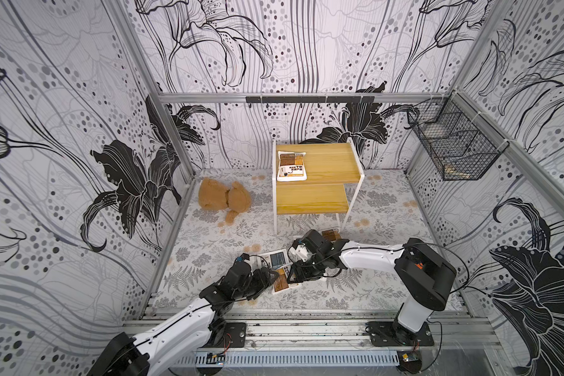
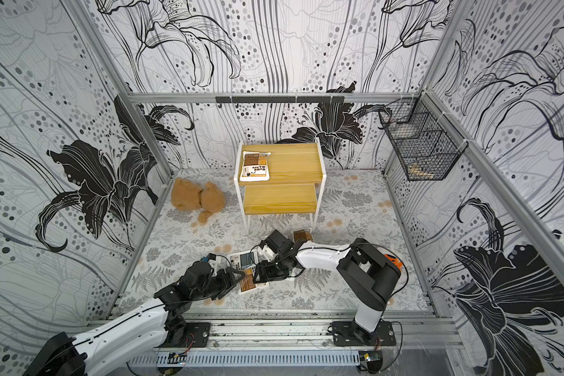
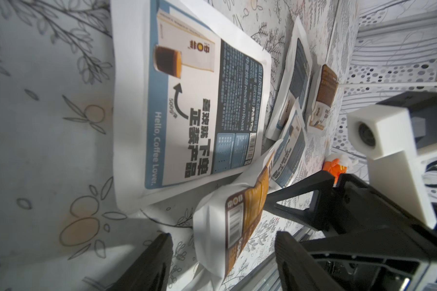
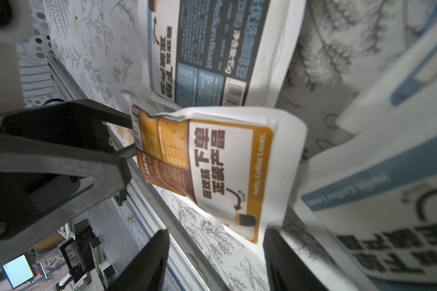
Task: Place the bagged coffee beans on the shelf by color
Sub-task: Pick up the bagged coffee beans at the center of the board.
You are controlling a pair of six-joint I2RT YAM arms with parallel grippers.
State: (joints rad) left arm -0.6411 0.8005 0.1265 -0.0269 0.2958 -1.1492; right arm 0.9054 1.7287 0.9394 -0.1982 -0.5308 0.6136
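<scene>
Likely light, floppy: orange pouch (image 1: 280, 282) near bench (image 1: 209, 250) front edge; pinch its sealed rim. Left jaws, right jaws straddle it; grip cannot tell.

White arm links (image 1: 368, 258), black joints (image 1: 427, 276), thin black cables (image 1: 372, 250).

Count, coffee pouches with brown-orange panels: 3. These are brown pouch A (image 1: 292, 166), brown pouch B (image 1: 281, 280) and brown pouch C (image 1: 331, 233).
With blue-grey panels: 3. These are blue pouch A (image 3: 187, 113), blue pouch B (image 3: 297, 75) and blue pouch C (image 3: 289, 151).
Pouches total: 6.
Shelf (image 1: 332, 162): 1; yellow boards: 2.
Teddy bear (image 1: 223, 200): 1.
Wire basket (image 1: 453, 146): 1.
Grippers: 2, left gripper (image 3: 222, 236) and right gripper (image 4: 217, 231).
</scene>
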